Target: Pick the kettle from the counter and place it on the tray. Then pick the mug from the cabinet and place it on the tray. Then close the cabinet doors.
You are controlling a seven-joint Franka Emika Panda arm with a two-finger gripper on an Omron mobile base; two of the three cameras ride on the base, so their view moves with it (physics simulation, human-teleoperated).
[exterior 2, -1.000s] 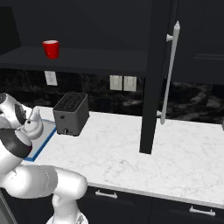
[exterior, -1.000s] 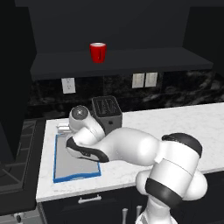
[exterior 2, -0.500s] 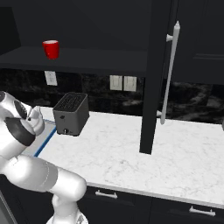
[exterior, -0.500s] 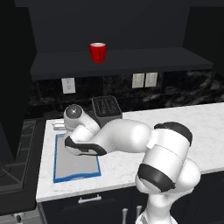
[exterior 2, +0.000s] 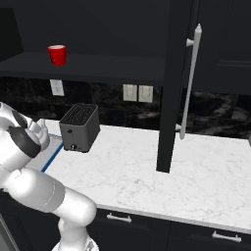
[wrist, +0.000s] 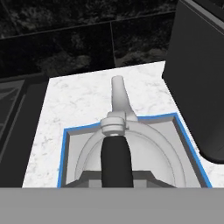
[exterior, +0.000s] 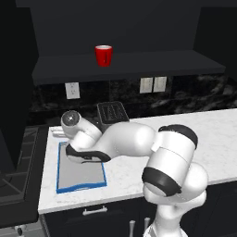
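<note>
White marbled desk (exterior: 194, 139) fills the lower frame. Kettle (wrist: 127, 151) sits over the blue-rimmed tray (wrist: 64, 148), lower centre of the hand view. End effector opening: cannot tell. Probable step: kettle placement. Next: release, retract, reach the mug (exterior: 103, 55) at upper centre.

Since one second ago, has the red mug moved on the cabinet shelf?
No. The mug stands at the same spot on the cabinet shelf, above and a little left of the toaster, as before.
</note>
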